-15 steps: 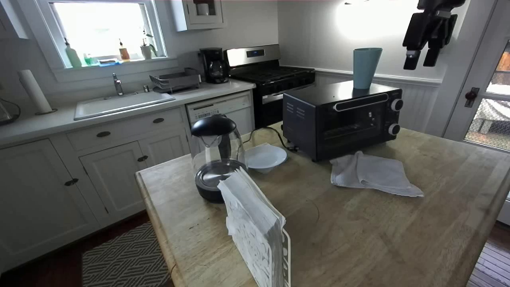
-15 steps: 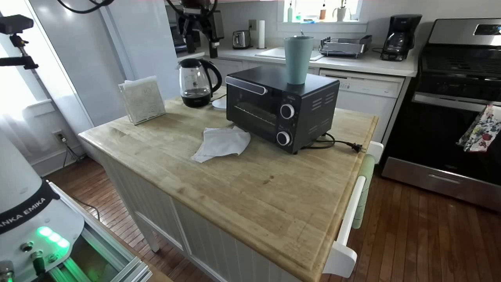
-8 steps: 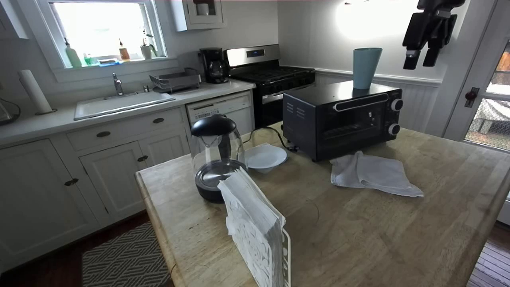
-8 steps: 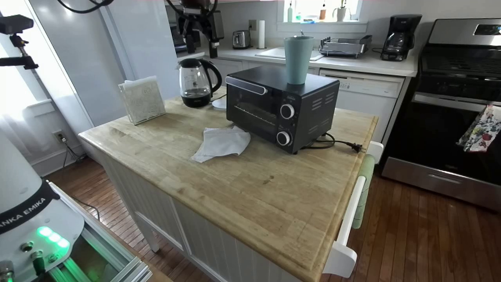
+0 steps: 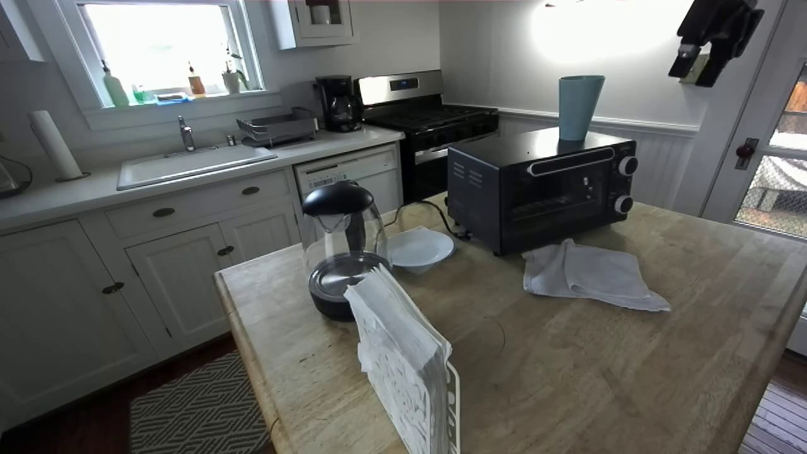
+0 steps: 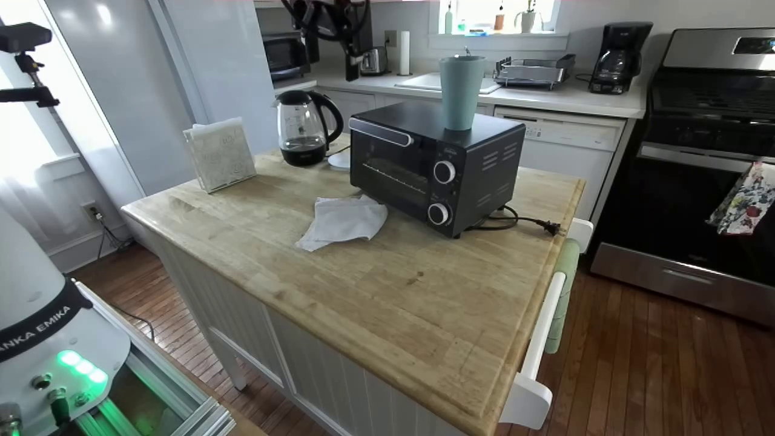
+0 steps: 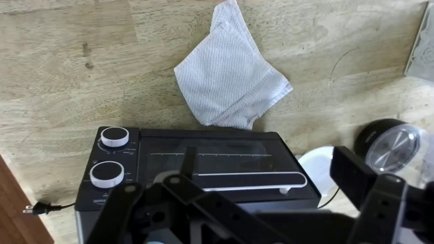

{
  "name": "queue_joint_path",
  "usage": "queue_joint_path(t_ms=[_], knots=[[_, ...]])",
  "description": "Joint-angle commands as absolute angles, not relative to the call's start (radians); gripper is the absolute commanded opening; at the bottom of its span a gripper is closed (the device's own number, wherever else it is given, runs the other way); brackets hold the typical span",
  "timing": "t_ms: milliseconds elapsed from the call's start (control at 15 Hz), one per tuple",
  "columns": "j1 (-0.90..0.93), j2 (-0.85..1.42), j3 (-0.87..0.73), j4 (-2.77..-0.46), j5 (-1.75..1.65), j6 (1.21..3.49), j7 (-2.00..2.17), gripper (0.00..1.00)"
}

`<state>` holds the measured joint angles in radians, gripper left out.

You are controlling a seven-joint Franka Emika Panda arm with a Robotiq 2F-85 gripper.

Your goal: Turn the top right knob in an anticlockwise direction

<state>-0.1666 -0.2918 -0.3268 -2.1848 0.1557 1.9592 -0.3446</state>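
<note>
A black toaster oven (image 6: 399,163) stands on the wooden island, also in the other views (image 5: 536,195) (image 7: 217,149). Two white-rimmed knobs sit one above the other at the right of its front. The upper knob shows in both exterior views (image 6: 444,172) (image 5: 628,166) and at the lower left of the wrist view (image 7: 107,174). The lower knob (image 6: 438,214) is below it. My gripper (image 7: 266,161) is open and empty, its fingers wide apart above the oven front. It hangs high and apart from the knobs in both exterior views (image 5: 693,74) (image 6: 332,66).
A tall teal cup (image 6: 461,94) stands on the oven top. A white cloth (image 6: 345,221) lies before the oven. A glass kettle (image 5: 343,252), a white plate (image 5: 421,247) and a napkin holder (image 5: 403,366) stand on the island (image 6: 375,290). A power cord (image 6: 514,221) lies beside the oven.
My gripper was still between the two earlier moments. Since then it has shifted to the right in both exterior views and tilted a little. The oven, knobs and cup have not moved.
</note>
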Motion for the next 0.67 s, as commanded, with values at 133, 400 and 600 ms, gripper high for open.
queue_joint_path(t_ms=[133,400,600], knots=[[-0.248,-0.312,-0.448,-2.207,0.295,2.029,-0.397,1.00],[-0.281,-0.235,-0.505,-2.201,0.326,2.101,-0.410,1.00],[-0.296,-0.135,-0.532,-2.171,0.342,2.122,-0.417,1.00]])
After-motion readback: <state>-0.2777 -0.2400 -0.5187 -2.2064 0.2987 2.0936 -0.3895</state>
